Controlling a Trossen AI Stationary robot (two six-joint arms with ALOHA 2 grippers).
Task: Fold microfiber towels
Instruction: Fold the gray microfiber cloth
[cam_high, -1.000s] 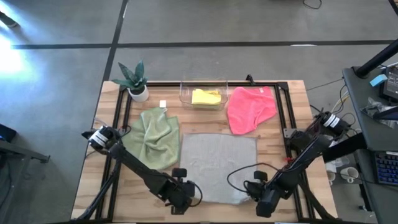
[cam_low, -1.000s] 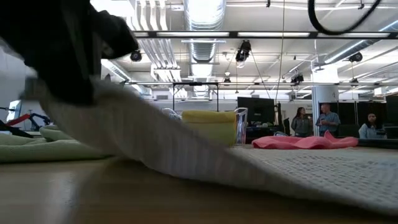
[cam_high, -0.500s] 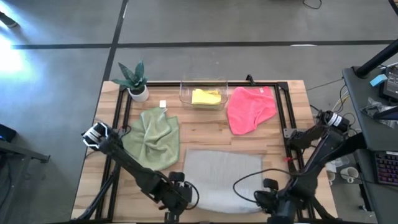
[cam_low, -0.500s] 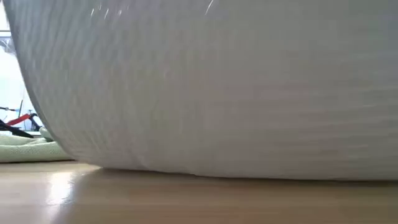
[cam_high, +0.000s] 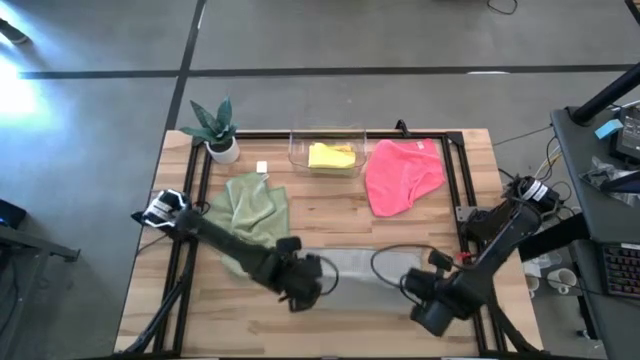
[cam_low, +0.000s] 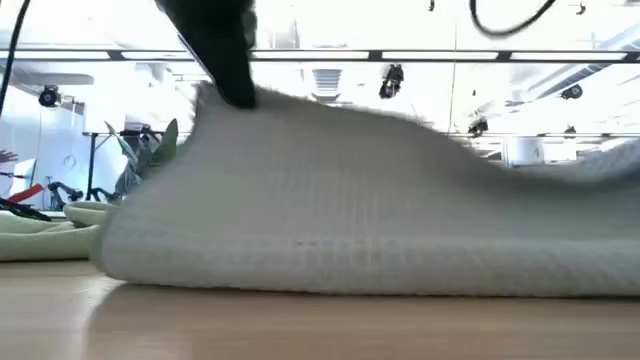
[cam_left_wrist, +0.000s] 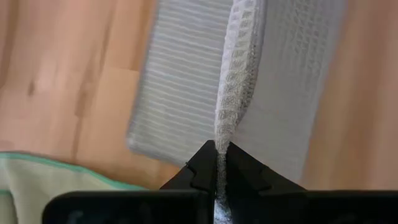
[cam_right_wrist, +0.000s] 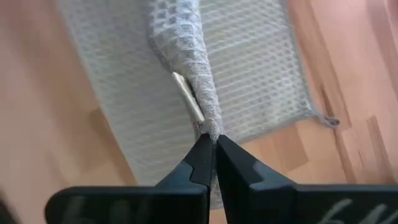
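The light grey towel (cam_high: 356, 272) lies near the table's front, partly doubled over; in the low view it is a rounded hump (cam_low: 330, 220). My left gripper (cam_high: 308, 278) is shut on its left end and my right gripper (cam_high: 412, 286) on its right end, both above the cloth. The sage green towel (cam_high: 250, 210) lies crumpled at the left. At the far right the pink towel (cam_high: 400, 175) lies spread out. The yellow towel (cam_high: 332, 156) sits in the clear bin. My left gripper pinches a gathered edge of the grey towel (cam_left_wrist: 221, 140) between its two fingers, coming steeply from above. The cloth runs down from the fingertips in a ridge to the part flat on the table. My right gripper pinches a bunched edge of the grey towel (cam_right_wrist: 209, 129) between its two fingers, close to a small sewn tag (cam_right_wrist: 188, 97), from above. The cloth hangs below the fingers in a narrow fold and spreads onto the table.
The clear bin (cam_high: 300, 150) stands at the far middle, a potted plant (cam_high: 217, 128) at the far left corner. A black frame (cam_high: 455, 190) runs round the wooden tabletop. Bare wood shows between the grey towel and the bin.
Both grippers, shut throughout, have risen with the grey towel's near edge and carried it toward the table's far edge. The near half has come up off the table and arches over the far half, which slid a little toward the near edge.
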